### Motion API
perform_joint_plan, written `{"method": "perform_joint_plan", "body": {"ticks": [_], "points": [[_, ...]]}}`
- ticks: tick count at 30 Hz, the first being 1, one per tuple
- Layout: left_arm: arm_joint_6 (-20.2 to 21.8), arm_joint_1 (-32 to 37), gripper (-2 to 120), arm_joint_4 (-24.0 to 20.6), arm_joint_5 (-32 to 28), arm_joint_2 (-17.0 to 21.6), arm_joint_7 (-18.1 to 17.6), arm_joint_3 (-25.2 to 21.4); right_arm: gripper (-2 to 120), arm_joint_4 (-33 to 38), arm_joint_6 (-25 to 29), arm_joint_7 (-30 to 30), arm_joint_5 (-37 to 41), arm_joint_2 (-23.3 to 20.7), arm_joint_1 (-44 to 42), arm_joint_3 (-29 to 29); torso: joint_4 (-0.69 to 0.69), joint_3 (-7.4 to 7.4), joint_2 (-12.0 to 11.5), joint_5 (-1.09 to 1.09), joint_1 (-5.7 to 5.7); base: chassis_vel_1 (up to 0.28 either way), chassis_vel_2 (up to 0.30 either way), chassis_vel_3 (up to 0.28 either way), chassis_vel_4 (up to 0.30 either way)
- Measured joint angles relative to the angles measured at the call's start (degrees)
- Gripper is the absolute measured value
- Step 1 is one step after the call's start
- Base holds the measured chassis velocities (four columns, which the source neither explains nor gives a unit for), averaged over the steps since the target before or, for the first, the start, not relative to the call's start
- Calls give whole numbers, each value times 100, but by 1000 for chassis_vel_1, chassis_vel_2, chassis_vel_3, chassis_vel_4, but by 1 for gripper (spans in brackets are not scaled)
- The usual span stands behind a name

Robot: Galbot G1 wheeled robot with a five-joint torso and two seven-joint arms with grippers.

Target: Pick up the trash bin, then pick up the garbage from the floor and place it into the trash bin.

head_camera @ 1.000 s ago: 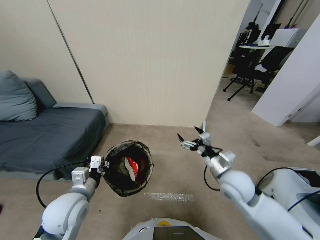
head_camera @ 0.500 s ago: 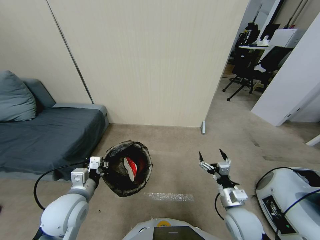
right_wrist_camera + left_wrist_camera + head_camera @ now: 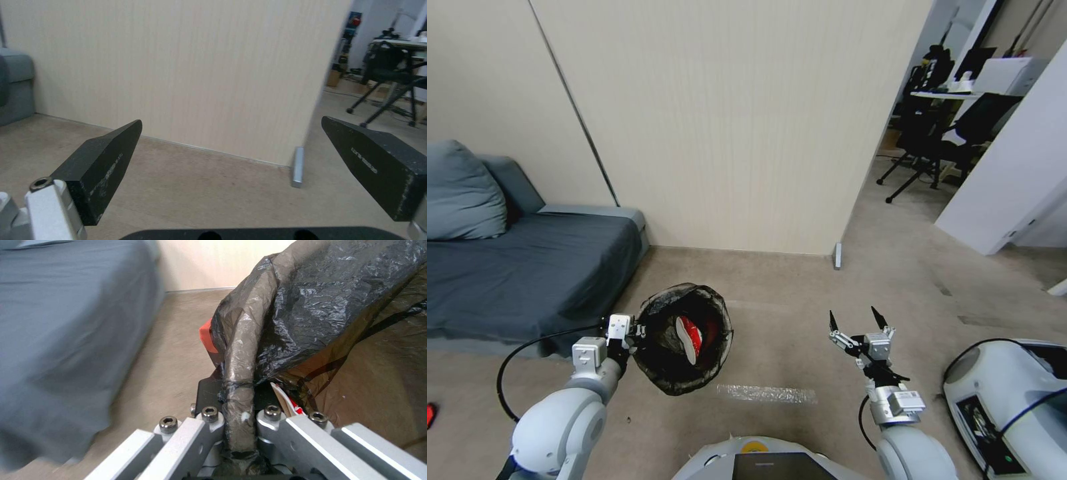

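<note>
Carpet floor (image 3: 787,347) by beige wall (image 3: 727,120); left hand (image 3: 639,329) grasping trash bin (image 3: 684,338); right hand (image 3: 858,321) released.

Crinkled glossy black plastic bag (image 3: 311,300); matt carpet (image 3: 787,347).

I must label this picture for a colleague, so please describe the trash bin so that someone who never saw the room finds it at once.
Start at the dark grey sofa against the beige wall, then look just past its near corner. There the left gripper holds the trash bin by its rim. It is the round black-bagged container with a red-and-white carton inside.
</note>
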Motion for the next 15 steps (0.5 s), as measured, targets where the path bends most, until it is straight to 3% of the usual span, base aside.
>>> {"method": "perform_joint_plan", "body": {"ticks": [15], "points": [[-1, 62, 1, -78, 6, -14, -22, -34, 100, -87, -283, 153, 135, -88, 114, -225, 0, 0, 0, 0, 0, 73, 75, 76, 71]]}}
